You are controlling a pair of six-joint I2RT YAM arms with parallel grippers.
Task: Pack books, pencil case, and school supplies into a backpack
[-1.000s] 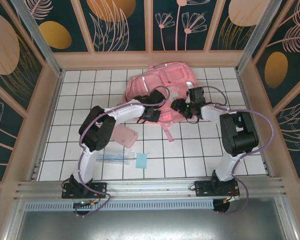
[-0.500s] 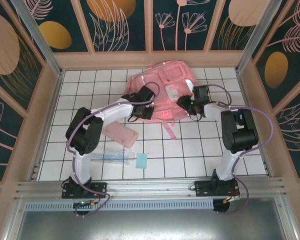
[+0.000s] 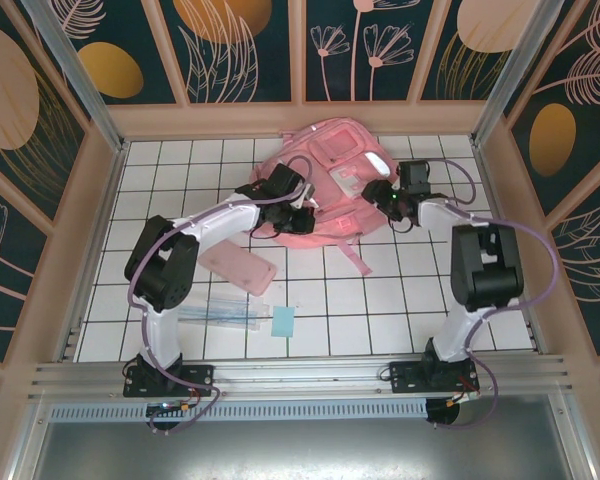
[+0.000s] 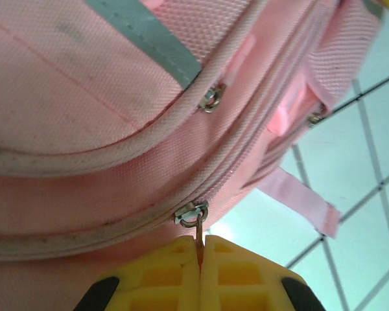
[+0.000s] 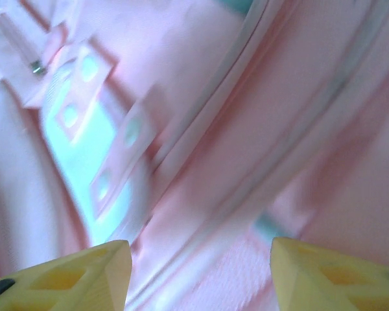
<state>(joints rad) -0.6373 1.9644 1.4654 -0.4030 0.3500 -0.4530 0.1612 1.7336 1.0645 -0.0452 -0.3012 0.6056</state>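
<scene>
The white-tiled counter (image 3: 380, 310) carries everything, and the backpack (image 3: 330, 180) is by far the biggest thing on it, lying flat against the far wall, with a strap trailing off its near edge toward the arm bases. In the left wrist view the backpack (image 4: 84, 97) shows pink woven fabric, a grey reflective strip and rows of piping. In the right wrist view the backpack (image 5: 279, 129) is blurred, all pink cloth and seams.

The left hand (image 3: 298, 215) sits at the backpack's near-left edge. Seen from its own wrist, the left hand (image 4: 201, 243) has its yellow jaws pressed flat together, pinching a thin metal zip pull (image 4: 199, 228).

The right hand (image 3: 378, 190) is over the backpack's right side. In its wrist view the right hand (image 5: 198, 249) has its jaws standing wide apart, with nothing between them but the backpack's surface beyond. Whether the tips touch the cloth I cannot tell.

The pencil case (image 3: 238, 270), pale pink and flat, lies just off the backpack's near-left corner, apart from it. The clear packet (image 3: 225, 313) of sticks lies farther from the backpack on that same side. The light-blue pad (image 3: 283, 321) is about as far from the backpack as the packet.

The zip pull hangs from a slider on the backpack's lowest seam.
</scene>
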